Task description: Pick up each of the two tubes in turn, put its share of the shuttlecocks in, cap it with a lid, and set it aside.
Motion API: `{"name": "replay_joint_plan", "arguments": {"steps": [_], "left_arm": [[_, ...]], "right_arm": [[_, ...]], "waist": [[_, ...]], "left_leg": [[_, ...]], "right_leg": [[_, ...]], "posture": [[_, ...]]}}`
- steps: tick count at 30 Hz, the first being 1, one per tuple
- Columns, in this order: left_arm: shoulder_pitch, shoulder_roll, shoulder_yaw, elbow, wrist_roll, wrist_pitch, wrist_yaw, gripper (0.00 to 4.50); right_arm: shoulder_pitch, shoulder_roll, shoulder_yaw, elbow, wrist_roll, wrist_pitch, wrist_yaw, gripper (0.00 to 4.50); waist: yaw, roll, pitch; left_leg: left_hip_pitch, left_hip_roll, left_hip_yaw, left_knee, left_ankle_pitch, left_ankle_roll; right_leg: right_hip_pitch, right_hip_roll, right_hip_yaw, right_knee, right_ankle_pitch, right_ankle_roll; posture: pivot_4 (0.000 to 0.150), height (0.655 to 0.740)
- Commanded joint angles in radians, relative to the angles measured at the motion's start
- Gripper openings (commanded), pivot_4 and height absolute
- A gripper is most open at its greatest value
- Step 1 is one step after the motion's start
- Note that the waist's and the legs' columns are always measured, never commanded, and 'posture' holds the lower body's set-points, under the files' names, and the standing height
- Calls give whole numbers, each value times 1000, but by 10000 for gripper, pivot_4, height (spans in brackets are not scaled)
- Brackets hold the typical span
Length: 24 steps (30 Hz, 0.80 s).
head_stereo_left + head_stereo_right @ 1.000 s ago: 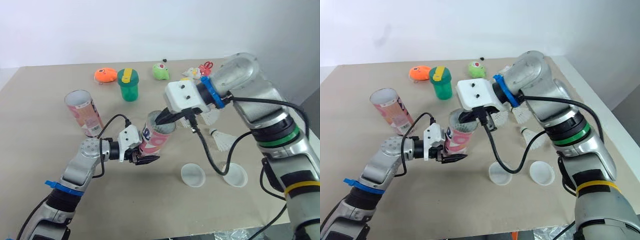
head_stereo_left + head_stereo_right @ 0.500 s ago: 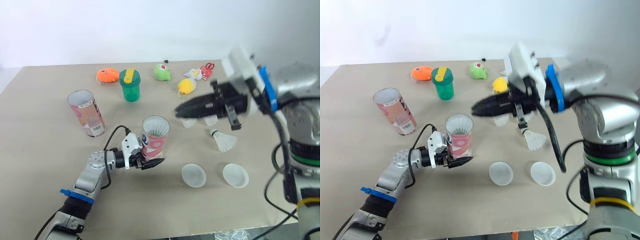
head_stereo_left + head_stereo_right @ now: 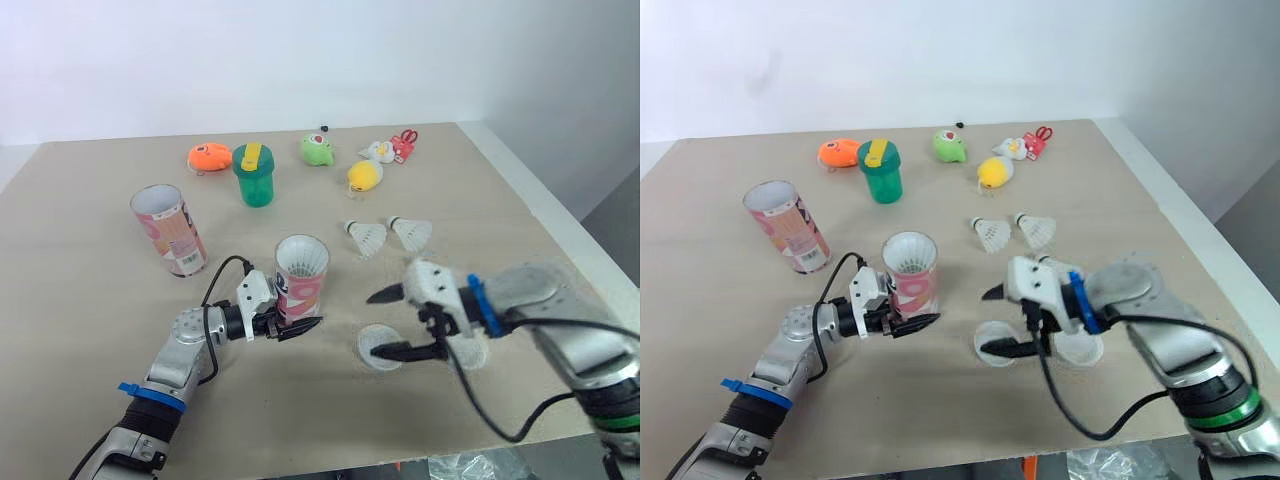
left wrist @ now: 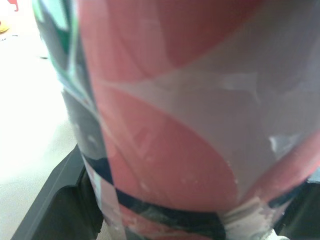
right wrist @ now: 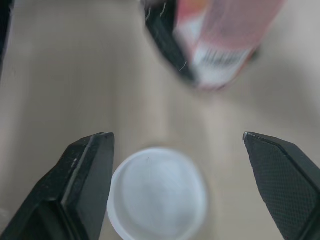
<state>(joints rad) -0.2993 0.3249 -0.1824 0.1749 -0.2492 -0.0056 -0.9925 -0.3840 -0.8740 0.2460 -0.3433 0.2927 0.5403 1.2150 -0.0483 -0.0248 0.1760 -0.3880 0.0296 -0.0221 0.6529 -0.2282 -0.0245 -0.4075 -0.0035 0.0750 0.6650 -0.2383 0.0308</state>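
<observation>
Standing upright, tube [image 3: 301,272] is clamped by left gripper [image 3: 288,318], likely for capping; right gripper [image 3: 378,324] is spread apart over lid [image 5: 157,192] to its right.

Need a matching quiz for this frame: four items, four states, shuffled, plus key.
Items:
1. front tube
2. far tube
3. left lid
4. two loose shuttlecocks

States:
a. lying side by side on the table, untouched
b. flat on the table beneath the open right gripper
c. standing free, no gripper on it
d. upright, clamped by the left gripper

Pairs: 1-d, 2-c, 3-b, 4-a
</observation>
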Motion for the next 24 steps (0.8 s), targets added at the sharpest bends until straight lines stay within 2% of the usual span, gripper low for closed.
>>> {"name": "replay_joint_plan", "arguments": {"steps": [1,5,10,11,12,15,16,17,20,24], "left_arm": [[40,15,-28,60,30,33,-8,36653],[50,20,-32,57,30,38,-6,36653],[73,36,-36,53,38,42,-8,36653],[76,38,-35,52,37,44,-8,36653],[79,41,-35,53,38,44,-8,36653],[82,44,-34,57,39,44,-8,36653],[82,44,-34,57,38,45,-8,36653],[82,44,-34,57,38,46,-8,36653],[79,43,-35,61,39,45,-9,36653],[67,36,-34,67,39,40,-5,36653]], "right_arm": [[-12,16,26,68,-73,-91,-25,44430],[-25,45,60,179,-140,-179,-35,44430],[-26,45,67,220,-162,-221,-22,44430],[-24,45,67,222,-164,-225,-20,39114],[-21,42,69,226,-170,-232,-18,35933],[-16,36,70,233,-183,-242,-13,21848],[-15,36,69,232,-182,-240,-10,18901],[-13,35,68,231,-182,-239,-7,13286],[-11,35,69,226,-182,-233,4,1061],[-39,43,32,197,-126,-195,29,1061]], "waist": [[0,0,0],[0,-1,-1],[0,-1,-6],[0,-1,-6],[0,-1,-8],[0,-2,-12],[0,-2,-13],[0,-2,-13],[0,-2,-16],[0,-2,-17]], "left_leg": [[0,0,0,0,0,0],[0,0,0,0,0,0],[1,0,0,0,0,0],[2,0,0,-1,0,0],[2,0,0,-1,0,0],[2,0,0,-1,0,0],[3,0,0,-1,0,0],[3,0,0,-1,0,0],[3,0,0,-1,0,0],[3,0,0,-2,0,0]], "right_leg": [[0,0,0,0,0,0],[0,0,0,0,0,1],[1,1,1,0,1,2],[1,0,1,0,0,1],[1,0,1,0,0,0],[1,0,1,0,-1,0],[1,0,1,0,-1,0],[1,0,1,0,-1,0],[1,0,1,0,-1,-1],[1,0,1,0,-1,-1]], "posture": [[1500,7400],[1500,7400],[1500,7400],[1500,7400],[1500,7400],[1500,7400],[1500,7400],[1500,7400],[1500,7400],[1500,7400]]}}
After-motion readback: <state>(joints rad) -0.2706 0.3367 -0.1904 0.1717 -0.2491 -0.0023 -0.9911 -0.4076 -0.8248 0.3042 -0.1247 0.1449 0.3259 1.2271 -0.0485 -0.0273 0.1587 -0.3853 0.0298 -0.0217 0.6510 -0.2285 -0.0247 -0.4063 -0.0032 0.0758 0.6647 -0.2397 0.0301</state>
